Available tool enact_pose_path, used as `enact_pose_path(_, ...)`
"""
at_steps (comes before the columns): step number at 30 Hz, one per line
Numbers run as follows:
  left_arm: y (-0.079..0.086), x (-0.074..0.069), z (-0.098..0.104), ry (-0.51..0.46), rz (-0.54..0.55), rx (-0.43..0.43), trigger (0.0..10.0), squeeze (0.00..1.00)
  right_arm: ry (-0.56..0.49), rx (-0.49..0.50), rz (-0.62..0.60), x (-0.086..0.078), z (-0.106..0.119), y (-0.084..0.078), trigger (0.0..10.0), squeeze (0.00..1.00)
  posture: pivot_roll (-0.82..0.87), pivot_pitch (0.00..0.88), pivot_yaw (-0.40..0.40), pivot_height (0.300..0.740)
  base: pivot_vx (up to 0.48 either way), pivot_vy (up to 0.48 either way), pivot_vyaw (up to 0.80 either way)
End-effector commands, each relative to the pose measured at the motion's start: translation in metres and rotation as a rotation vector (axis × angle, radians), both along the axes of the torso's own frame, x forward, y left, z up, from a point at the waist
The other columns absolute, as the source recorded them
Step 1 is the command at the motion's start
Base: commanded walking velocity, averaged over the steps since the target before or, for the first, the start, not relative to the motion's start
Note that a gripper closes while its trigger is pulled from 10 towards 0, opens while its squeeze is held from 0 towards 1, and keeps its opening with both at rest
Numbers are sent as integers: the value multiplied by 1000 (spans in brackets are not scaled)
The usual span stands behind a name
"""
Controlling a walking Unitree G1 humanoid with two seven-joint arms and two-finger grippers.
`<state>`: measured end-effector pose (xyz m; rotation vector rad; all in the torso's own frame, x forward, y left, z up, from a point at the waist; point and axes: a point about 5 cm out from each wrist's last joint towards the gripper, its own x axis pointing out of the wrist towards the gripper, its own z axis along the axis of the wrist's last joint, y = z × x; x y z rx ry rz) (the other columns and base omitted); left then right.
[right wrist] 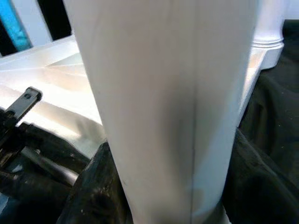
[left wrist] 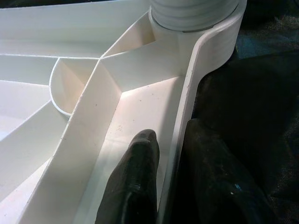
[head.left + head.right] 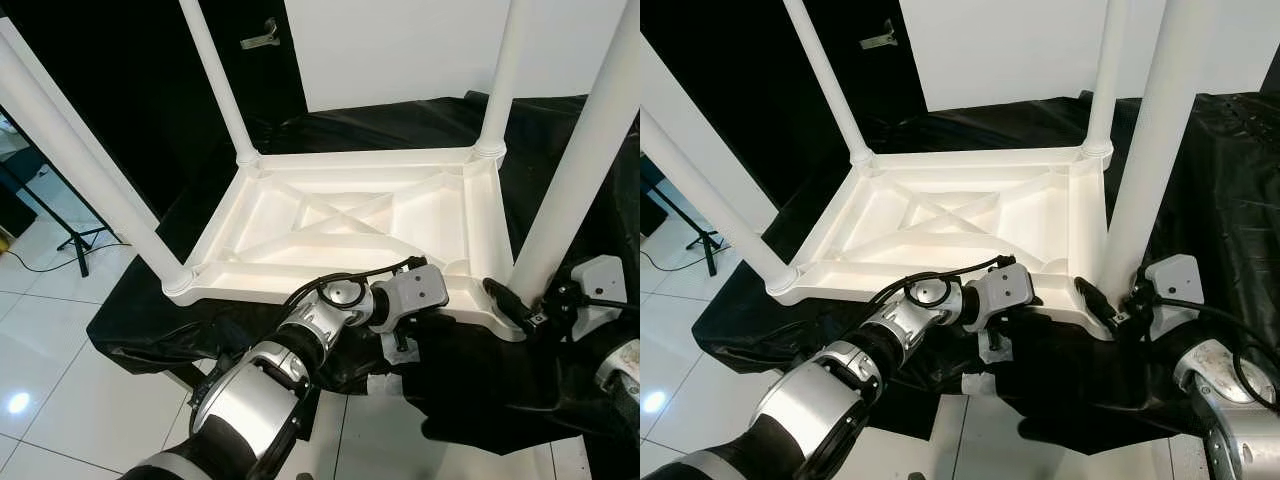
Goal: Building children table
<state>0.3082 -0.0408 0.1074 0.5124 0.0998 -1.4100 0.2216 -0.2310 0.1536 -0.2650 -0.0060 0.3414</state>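
Left gripper (image 2: pixel 159 186): clamped on the near rim of the upturned white children's table top (image 3: pixel 340 215), one finger (image 2: pixel 135 182) inside the ribbed underside, the other outside the rim against the black cloth (image 3: pixel 470 380). Right gripper (image 1: pixel 159 196): jaws closed around the base of the near right table leg (image 3: pixel 585 150), a finger on either side (the leg stands upright in its corner socket, directly ahead of the left jaws). Table top: lies underside up on the cloth, cross ribs showing. Beyond the jaws: near left leg (image 3: pixel 85 165), far left leg (image 3: pixel 215 80), far right leg (image 3: pixel 503 70), all seated at their corners. Farthest: black door with metal handle (image 3: pixel 262 36).
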Motion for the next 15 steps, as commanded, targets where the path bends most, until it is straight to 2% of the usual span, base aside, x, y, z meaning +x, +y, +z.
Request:
enact_pose_path(1,1,-5,-19,39,81,42,10000,0,38,-19,-95,-3,-18,3,0,0,-62,0,131,740,0,0,0)
enact_pose_path(2,1,-5,-19,39,79,42,10000,0,10,-15,-172,-5,-22,7,0,0,-63,0,125,740,0,0,0)
enact_pose_path(3,1,-5,-19,39,79,42,10000,0,10,-15,-172,-5,-22,7,0,0,-63,0,125,740,0,0,0)
enact_pose_path(5,1,-5,-19,37,80,43,10000,0,-55,5,-354,-14,-31,16,0,0,-53,0,125,740,0,0,0)
enact_pose_path(6,1,-5,-19,37,80,43,10000,0,-55,5,-354,-14,-31,16,0,0,-53,0,125,740,0,0,0)
enact_pose_path(8,0,-6,-19,40,81,37,10000,0,-90,36,-462,-23,-37,30,0,0,-43,0,123,740,0,0,0)
enact_pose_path(9,0,-6,-19,40,81,37,10000,0,-90,36,-462,-23,-37,30,0,0,-43,0,123,740,0,0,0)
enact_pose_path(11,3,-5,-21,42,89,43,10000,0,-131,68,-597,-22,-34,21,0,0,-40,0,115,740,0,0,0)
enact_pose_path(15,5,-6,-23,46,93,47,10000,0,-136,79,-603,-21,-33,24,0,0,-42,0,115,740,0,0,0)
